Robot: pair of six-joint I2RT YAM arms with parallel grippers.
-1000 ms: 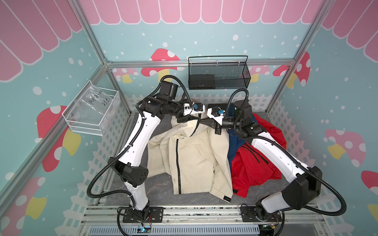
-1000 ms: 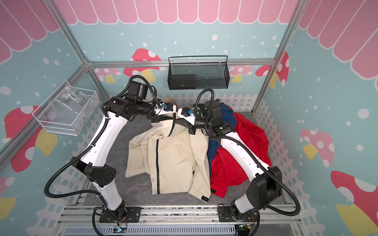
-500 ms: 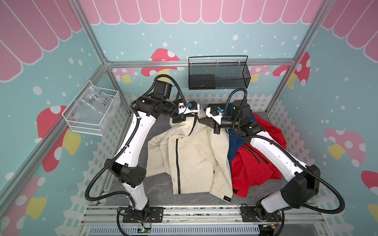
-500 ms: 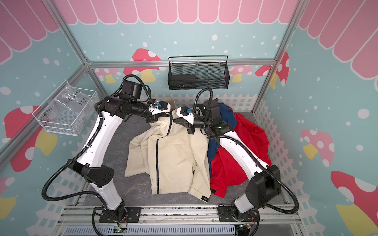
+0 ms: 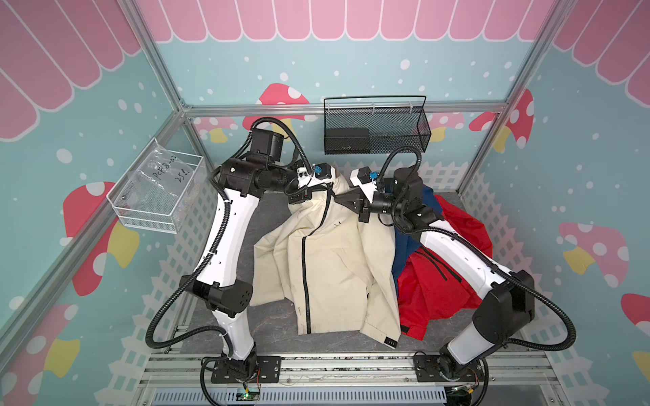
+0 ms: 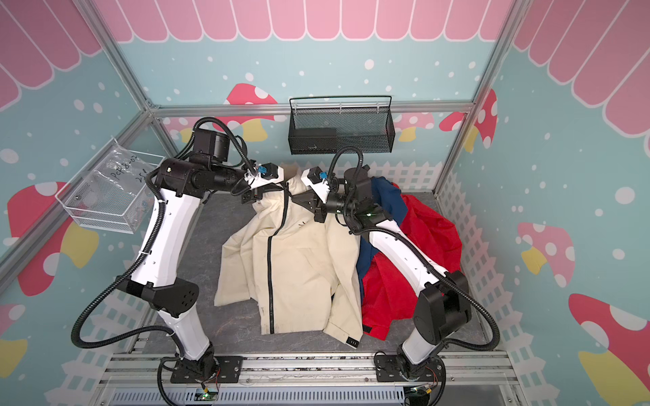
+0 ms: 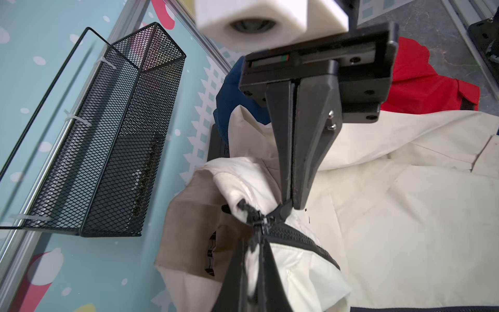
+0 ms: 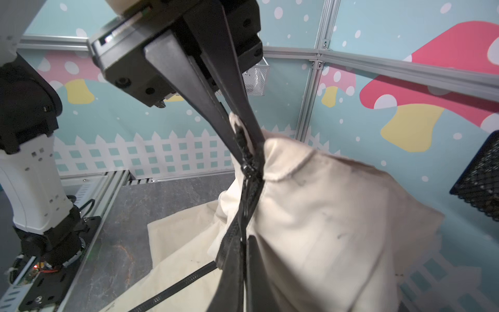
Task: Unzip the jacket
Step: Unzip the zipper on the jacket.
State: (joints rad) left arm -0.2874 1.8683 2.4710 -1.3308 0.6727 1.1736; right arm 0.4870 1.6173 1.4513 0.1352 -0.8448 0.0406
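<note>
Left gripper (image 7: 255, 259) and right gripper (image 7: 291, 201) both pinch the cream jacket (image 5: 334, 267) at its closed zipper (image 5: 305, 277) top; grasping appears complete, so next the zipper must be drawn downward.

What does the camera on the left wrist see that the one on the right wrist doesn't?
Only the left wrist view shows the red jacket and the blue garment. Only the right wrist view shows the left arm's white link and the clear wall bin. Both show the cream jacket, its black zipper, the black mesh basket, and the left fingers and right fingers pinched shut on the jacket at the zipper's top.
</note>
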